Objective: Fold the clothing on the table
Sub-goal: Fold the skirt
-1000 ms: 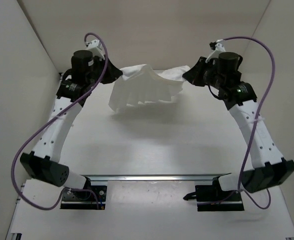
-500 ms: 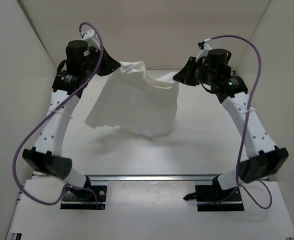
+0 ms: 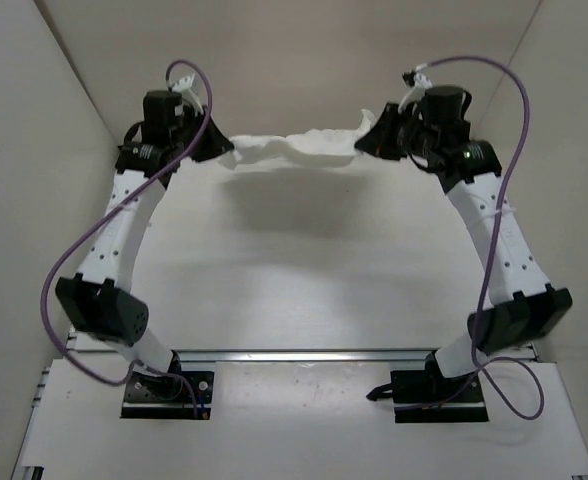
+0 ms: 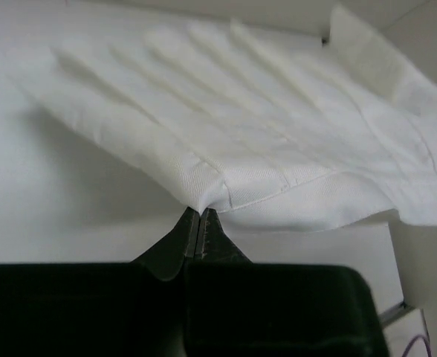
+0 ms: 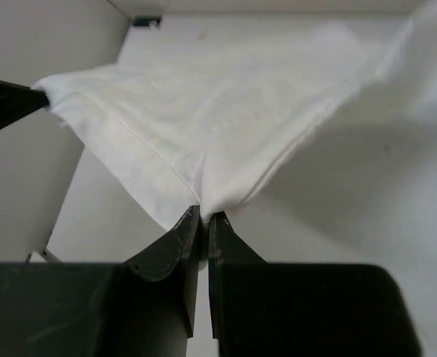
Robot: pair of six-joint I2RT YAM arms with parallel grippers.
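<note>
- From above, the clothing [image 3: 294, 150] shows only as a thin, crumpled band seen almost edge-on; its pleats cannot be made out there.
- From up there both pinch points can be seen, as the fingertips are in view at the cloth's two ends.
- In the left wrist view the cloth's far right corner runs out of the picture. In the right wrist view its right side is blurred and cut off.
- The left end effector [image 4: 198, 212] has its fingers pressed almost together on a hemmed corner, and the pleated cloth fans out ahead of it.
- The right end effector [image 5: 204, 214] is closed down to a narrow slit, nipping another corner. The cloth spreads ahead and to its left, toward the other one's dark tip at the picture's edge.
- The cloth hangs stretched between the two, lifted off the worktop [image 3: 304, 260], with its shadow [image 3: 274, 180] just beneath.
- Both end effectors sit close to the back wall [image 3: 294, 60], each well away from the side walls. Between them and the near edge the worktop is bare.
</note>
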